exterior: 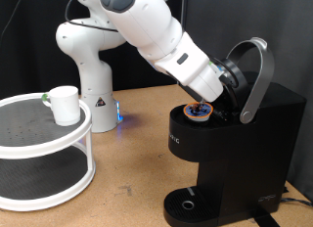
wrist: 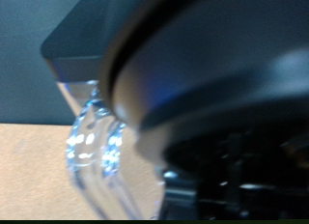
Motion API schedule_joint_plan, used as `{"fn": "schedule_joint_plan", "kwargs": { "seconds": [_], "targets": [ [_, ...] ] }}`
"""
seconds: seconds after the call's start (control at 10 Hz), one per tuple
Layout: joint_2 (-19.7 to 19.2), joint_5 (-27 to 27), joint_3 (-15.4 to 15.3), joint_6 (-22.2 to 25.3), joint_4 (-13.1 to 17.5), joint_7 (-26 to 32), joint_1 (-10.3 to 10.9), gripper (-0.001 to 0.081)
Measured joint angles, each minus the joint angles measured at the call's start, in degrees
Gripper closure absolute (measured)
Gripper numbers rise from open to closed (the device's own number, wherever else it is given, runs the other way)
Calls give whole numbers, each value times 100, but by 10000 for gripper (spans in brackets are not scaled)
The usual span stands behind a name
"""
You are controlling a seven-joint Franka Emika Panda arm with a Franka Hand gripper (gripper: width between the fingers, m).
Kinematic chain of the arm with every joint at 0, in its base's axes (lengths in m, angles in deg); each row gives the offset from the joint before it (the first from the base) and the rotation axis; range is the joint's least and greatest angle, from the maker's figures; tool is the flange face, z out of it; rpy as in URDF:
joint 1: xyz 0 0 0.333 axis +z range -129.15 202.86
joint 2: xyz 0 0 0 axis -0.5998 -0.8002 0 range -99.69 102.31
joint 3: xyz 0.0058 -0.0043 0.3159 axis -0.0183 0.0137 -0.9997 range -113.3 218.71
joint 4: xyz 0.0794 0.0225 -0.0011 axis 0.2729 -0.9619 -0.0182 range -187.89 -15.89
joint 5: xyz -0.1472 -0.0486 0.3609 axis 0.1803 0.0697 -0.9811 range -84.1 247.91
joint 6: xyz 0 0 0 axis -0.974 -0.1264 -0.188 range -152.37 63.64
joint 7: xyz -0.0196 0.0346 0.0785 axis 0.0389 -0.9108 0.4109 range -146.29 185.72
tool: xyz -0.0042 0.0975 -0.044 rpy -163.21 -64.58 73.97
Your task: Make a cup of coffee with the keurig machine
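The keurig machine (exterior: pixel 249 139) stands at the exterior view's right with its lid raised and its silver-grey handle (exterior: pixel 257 78) tilted up. A coffee pod with a blue-orange lid (exterior: pixel 200 112) sits in the open chamber. My gripper (exterior: pixel 231 76) is at the underside of the raised lid, just above and to the right of the pod; its fingers are lost against the black lid. The white cup (exterior: pixel 65 105) stands on the top tier of a white rack (exterior: pixel 29 139) at the left, far from the gripper. The wrist view shows a blurred close-up of the black lid (wrist: pixel 222 60) and a shiny clear part, with the tabletop and grey background behind.
The round drip tray (exterior: pixel 186 203) at the machine's base holds nothing. The robot's base (exterior: pixel 90 85) stands behind the rack, with a blue light beside it. Wooden tabletop (exterior: pixel 132 178) lies between the rack and the machine.
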Motion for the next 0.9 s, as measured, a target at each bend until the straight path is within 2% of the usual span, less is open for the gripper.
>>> {"fn": "schedule_joint_plan", "kwargs": {
  "seconds": [0.2, 0.6, 0.9],
  "targets": [
    [170, -145, 9, -111, -106, 297, -8, 3],
    [415, 242, 25, -146, -219, 150, -41, 3],
    [465, 456, -14, -953, -484, 73, -36, 3]
  ]
}}
